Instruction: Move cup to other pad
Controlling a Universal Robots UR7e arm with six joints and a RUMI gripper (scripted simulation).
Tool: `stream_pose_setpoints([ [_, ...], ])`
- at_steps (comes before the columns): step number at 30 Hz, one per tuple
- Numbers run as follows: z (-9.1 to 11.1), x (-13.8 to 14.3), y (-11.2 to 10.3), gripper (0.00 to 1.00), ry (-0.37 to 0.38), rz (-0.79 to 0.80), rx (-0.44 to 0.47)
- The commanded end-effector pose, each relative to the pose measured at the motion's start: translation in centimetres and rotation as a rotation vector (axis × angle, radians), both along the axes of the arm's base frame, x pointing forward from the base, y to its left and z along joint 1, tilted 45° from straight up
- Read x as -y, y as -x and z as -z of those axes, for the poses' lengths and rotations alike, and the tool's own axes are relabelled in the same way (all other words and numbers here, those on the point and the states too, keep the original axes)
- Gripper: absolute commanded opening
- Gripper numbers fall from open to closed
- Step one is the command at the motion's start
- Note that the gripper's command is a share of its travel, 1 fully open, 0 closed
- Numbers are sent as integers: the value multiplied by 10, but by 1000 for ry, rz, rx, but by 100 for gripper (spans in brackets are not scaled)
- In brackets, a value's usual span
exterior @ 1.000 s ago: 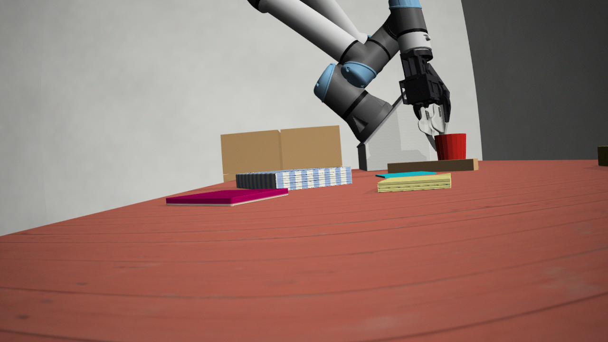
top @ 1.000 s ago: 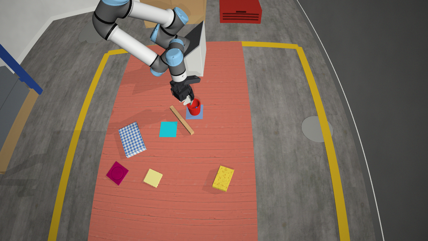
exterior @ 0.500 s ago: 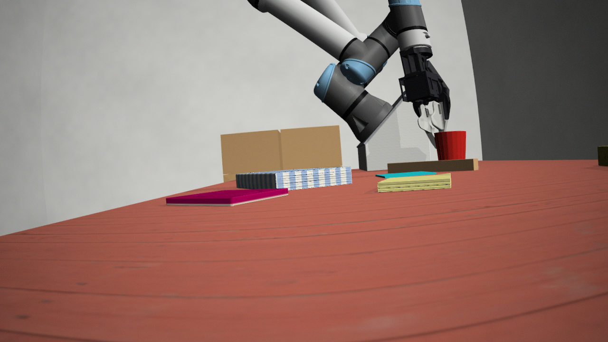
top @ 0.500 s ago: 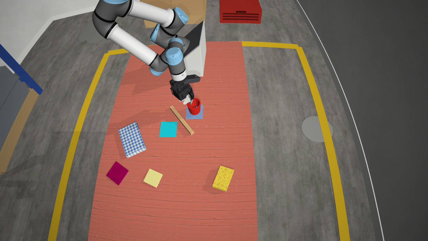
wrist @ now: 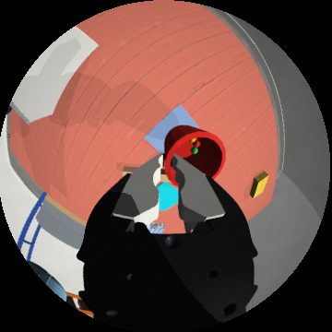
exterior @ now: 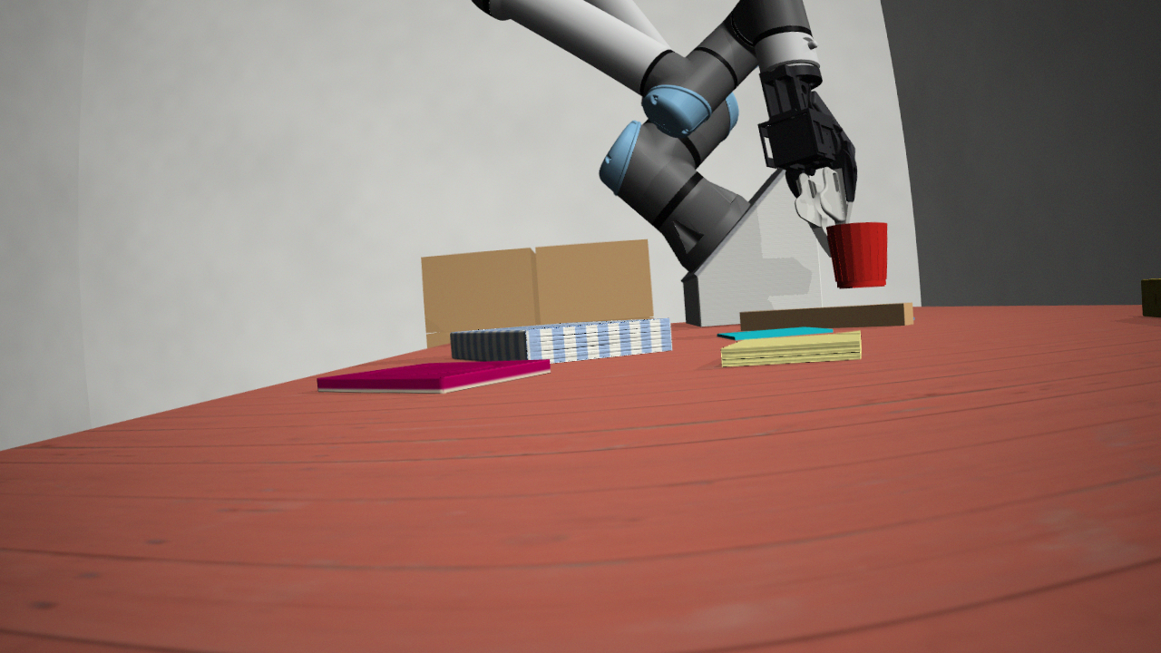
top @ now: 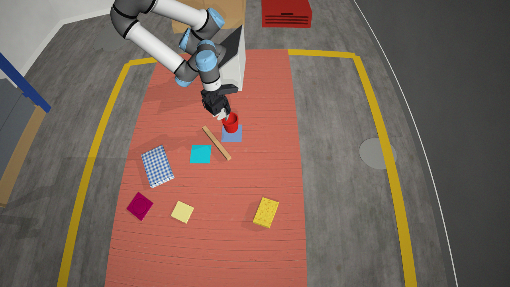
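Your gripper (top: pixel 224 114) is pinching the red cup (top: pixel 230 122) by its rim wall, one finger inside and one outside, jaws nearly together on the thin wall. In the exterior view the cup (exterior: pixel 859 254) hangs in the air right of centre, its base above the wooden rail (exterior: pixel 826 316) and slightly tilted. From above it sits over the pale blue pad (top: pixel 231 136) near the middle of the frame.

Judge the cup as light, stiff and smooth-walled. A one-sided rim pinch leaves it free to pivot, so treat the hold as marginal and avoid jerks. The marbles (wrist: pixel 194 146), green, red and yellow, lie loose at the bottom in the wrist view; they will roll and shift the weight if you tip it. Keep the mouth up.

The target is probably the cyan pad (top: pixel 200 153), down and left of the cup in the top view. The rail (top: pixel 216 142) lies diagonally between the two pads, directly across your path, so carry the base over it with margin before you descend.

Farther off are a blue checked cloth (top: pixel 157 166) at left, a magenta coaster (top: pixel 139 205) and a pale yellow block (top: pixel 182 211) at lower left, and a yellow sponge (top: pixel 265 212) lower right; none blocks the route.
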State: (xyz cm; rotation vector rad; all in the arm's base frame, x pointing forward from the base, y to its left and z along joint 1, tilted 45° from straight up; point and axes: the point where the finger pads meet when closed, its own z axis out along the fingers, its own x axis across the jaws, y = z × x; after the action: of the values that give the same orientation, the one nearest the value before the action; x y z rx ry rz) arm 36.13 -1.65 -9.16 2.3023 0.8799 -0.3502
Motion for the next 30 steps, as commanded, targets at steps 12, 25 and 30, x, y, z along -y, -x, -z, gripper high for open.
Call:
stream_pose_setpoints([
  [12,-5,-5,-1,3,0,1,-1],
  [25,-5,-4,-1,3,0,1,-1],
  [30,-6,-3,-3,3,0,1,-1],
])
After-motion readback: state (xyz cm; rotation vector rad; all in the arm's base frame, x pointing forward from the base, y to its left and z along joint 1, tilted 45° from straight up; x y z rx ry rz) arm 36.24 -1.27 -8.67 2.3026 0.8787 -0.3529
